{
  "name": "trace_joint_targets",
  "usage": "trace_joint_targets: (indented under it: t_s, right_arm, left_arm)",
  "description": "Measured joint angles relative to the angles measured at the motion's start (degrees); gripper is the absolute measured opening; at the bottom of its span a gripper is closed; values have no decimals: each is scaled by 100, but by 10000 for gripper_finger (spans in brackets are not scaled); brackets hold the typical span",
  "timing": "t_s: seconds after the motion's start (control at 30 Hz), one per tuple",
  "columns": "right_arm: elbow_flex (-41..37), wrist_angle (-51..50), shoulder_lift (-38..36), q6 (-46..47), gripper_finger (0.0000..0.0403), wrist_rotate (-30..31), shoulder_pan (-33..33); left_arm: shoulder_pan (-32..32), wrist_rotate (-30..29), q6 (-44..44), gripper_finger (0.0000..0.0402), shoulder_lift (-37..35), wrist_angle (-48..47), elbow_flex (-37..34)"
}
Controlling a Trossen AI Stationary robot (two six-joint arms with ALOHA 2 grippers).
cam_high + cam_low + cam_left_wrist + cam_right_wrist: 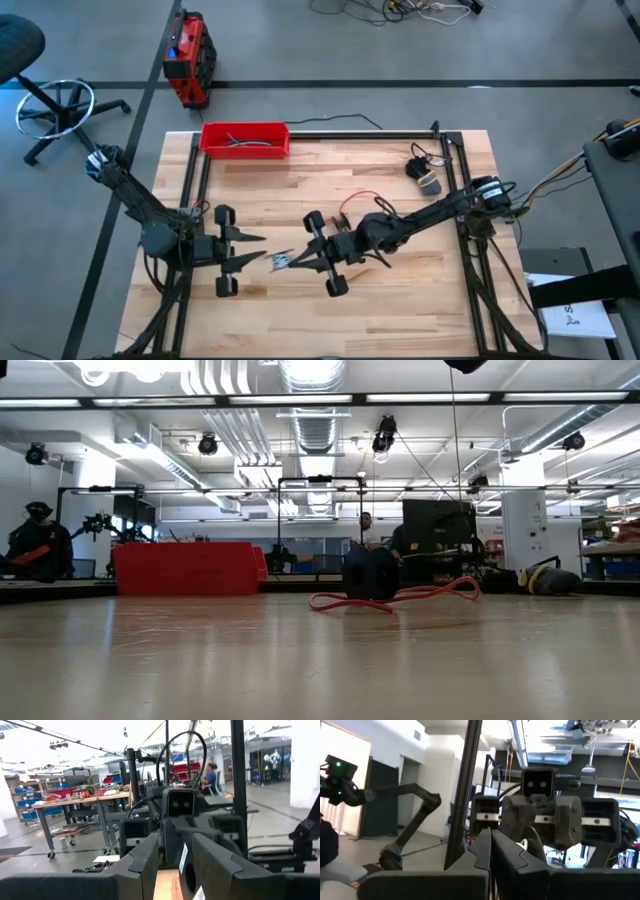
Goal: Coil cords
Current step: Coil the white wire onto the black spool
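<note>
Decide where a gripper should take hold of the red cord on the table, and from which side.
Grip the red cord at its raised loop behind the right arm, coming straight down from above. It lies slack on the wooden table, and the low view shows that loop arching slightly off the surface.

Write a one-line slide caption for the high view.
Both end effectors, left and right, meet tip to tip mid-table; red cord lies behind, red tray at far edge.

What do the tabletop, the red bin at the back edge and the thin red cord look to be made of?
The light slatted tabletop looks like wood: parallel planks with grain, matte finish. The red rectangular bin looks like moulded plastic, uniformly coloured with smooth walls. The thin red cord seems rubber- or plastic-sheathed, lying in soft, limp loops; its core cannot be told.
</note>
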Motion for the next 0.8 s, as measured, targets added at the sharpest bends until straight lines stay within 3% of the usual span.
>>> trace_joint_targets:
  t_s: [0.53,0.67,0.8]
  right_arm:
    - [0,-668,-13,-113,0,539,5]
    - [-2,-1024,-11,-127,0,807,-15]
    - [-2,-1191,-13,-120,0,883,-25]
  left_arm:
    - [383,238,-1070,103,128,-339,-3]
    - [432,273,-1369,100,123,-871,107]
    - [530,276,-2124,105,115,-2141,508]
